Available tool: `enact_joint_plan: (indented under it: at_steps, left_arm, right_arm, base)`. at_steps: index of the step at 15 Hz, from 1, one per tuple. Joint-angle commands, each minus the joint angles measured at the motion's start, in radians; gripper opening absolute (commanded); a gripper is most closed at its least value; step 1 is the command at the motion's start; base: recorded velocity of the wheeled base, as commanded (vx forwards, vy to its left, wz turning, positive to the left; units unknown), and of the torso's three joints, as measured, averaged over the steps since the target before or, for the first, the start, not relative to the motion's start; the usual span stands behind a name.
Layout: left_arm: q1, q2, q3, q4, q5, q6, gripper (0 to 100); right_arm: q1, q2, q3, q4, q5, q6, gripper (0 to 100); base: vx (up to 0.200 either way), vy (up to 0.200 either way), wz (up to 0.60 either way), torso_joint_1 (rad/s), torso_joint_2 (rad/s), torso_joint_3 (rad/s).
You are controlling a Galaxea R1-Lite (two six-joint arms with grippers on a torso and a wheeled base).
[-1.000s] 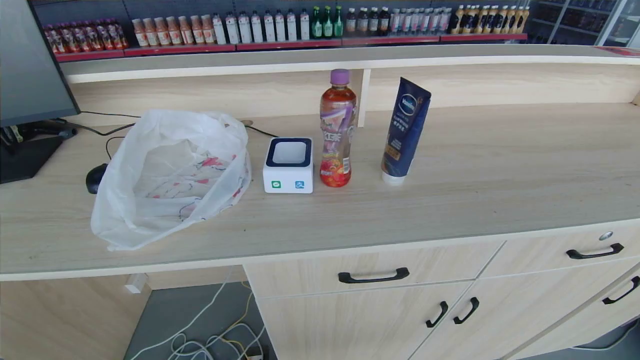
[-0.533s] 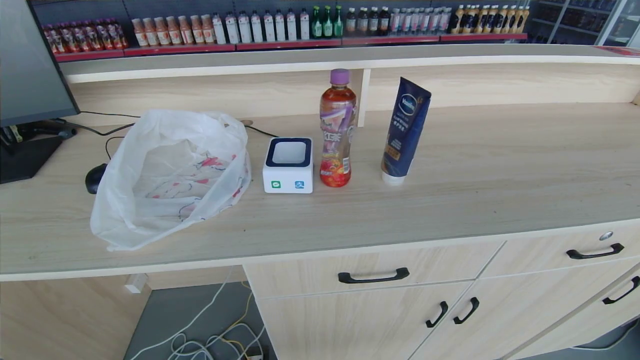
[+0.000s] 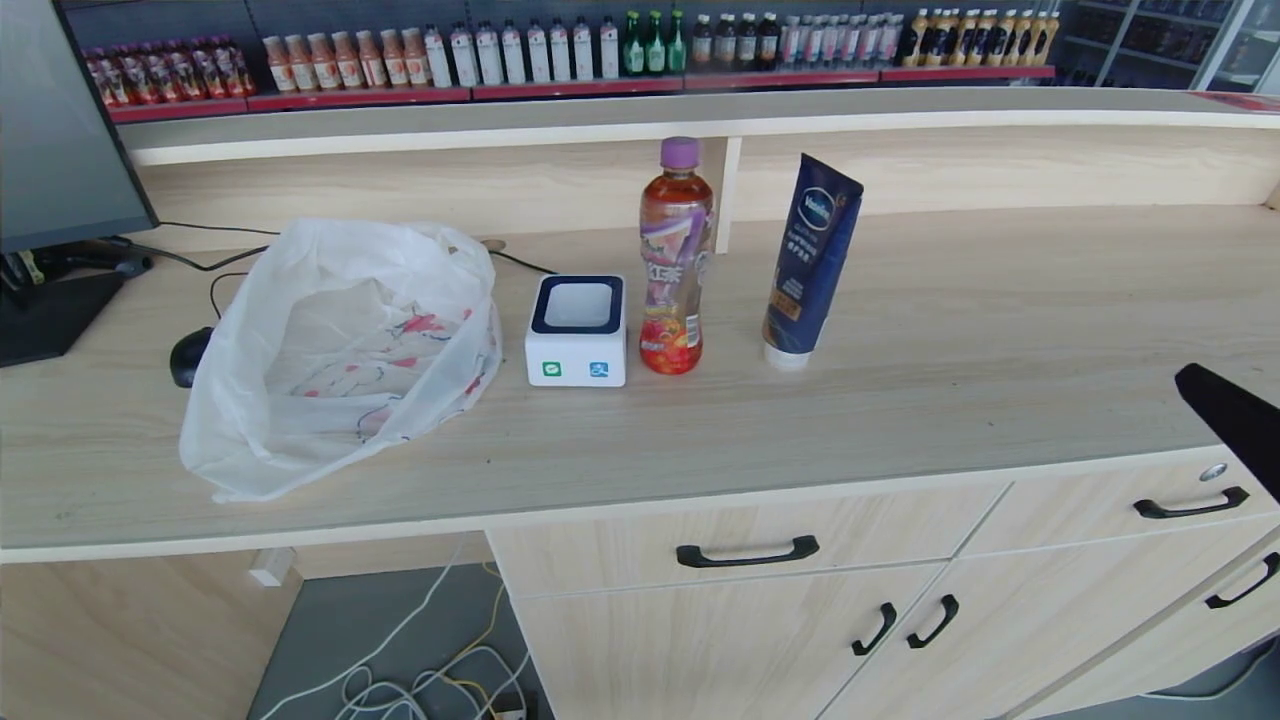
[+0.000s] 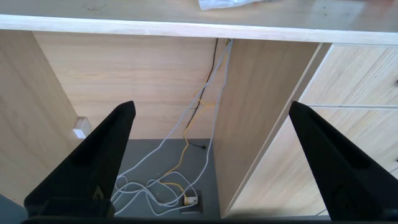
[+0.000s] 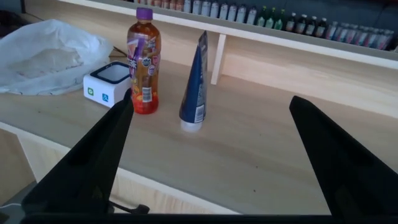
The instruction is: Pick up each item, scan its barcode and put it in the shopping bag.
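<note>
The left gripper (image 4: 211,106), in front of the counter (image 3: 1000,320), was wide open and empty. So was the right gripper (image 5: 211,98). Farther back on the counter sat the shopping bag (image 3: 340,350), scanner (image 3: 578,330), bottle (image 3: 676,262) and tube (image 3: 808,265), side by side.

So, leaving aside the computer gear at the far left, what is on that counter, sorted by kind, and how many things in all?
Drink bottle, purple cap: 1
Dark blue tube, standing on its cap: 1
White scanner box: 1
Shopping bag, white plastic, lying open: 1
Total: 4
</note>
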Motion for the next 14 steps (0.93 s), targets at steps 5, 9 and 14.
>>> enact_joint_plan:
  at_steps: [5, 9, 14]
  left_arm:
    - [0.0, 0.0, 0.0, 0.0, 0.0, 0.0, 100]
    - [0.0, 0.0, 0.0, 0.0, 0.0, 0.0, 100]
    - [0.0, 0.0, 0.0, 0.0, 0.002, 0.0, 100]
  right_arm:
    - [0.041, 0.179, -0.077, -0.004, 0.003, 0.003, 100]
    - [0.098, 0.274, -0.117, -0.007, -0.003, 0.003, 100]
    - [0.161, 0.435, -0.223, -0.02, -0.152, 0.121, 100]
  base:
    - [0.0, 0.0, 0.0, 0.0, 0.0, 0.0]
    - [0.0, 0.0, 0.0, 0.0, 0.0, 0.0]
    - [0.0, 0.0, 0.0, 0.0, 0.0, 0.0]
